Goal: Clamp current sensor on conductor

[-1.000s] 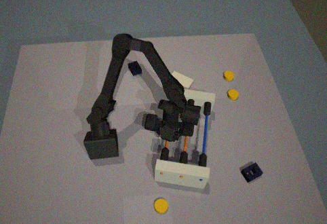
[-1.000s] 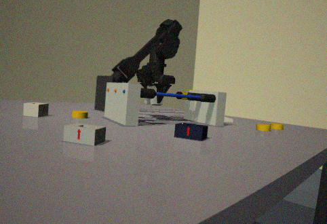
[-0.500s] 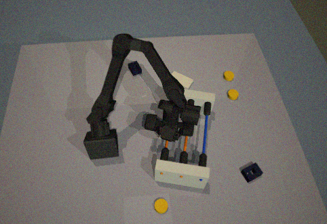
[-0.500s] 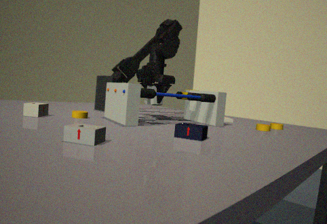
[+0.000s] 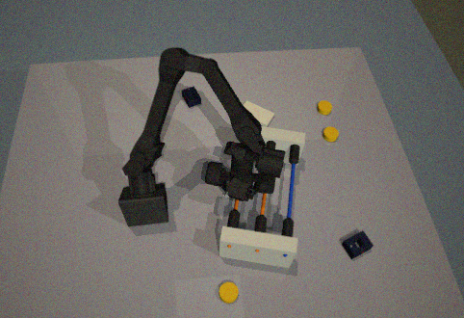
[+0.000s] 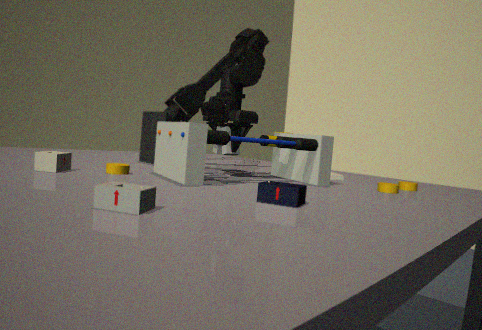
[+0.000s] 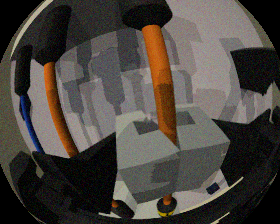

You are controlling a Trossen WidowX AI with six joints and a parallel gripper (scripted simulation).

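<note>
The light grey sensor (image 7: 151, 155) (image 6: 220, 150) sits around the outer orange conductor (image 7: 156, 55) (image 5: 236, 204), the one farthest from the blue conductor. Its two halves lie on either side of the conductor and meet along a slanted seam in the wrist view; whether it is latched cannot be told. My gripper (image 7: 160, 129) is shut on the sensor, a dark finger against each outer side. The arm hides the sensor in the top view. The sensor's arrow does not show. A sleeve with a yellow band (image 7: 166, 207) is at the conductor's far end; its lettering is unreadable.
The conductors run between two pale end blocks (image 5: 259, 248) (image 6: 180, 153). The middle orange conductor (image 7: 53, 95) and the blue conductor (image 5: 291, 191) run alongside. Dark blue blocks (image 5: 359, 243) (image 5: 191, 96), pale blocks (image 6: 107, 199) (image 6: 46, 162) and yellow discs (image 5: 228, 292) (image 5: 330, 134) stand around.
</note>
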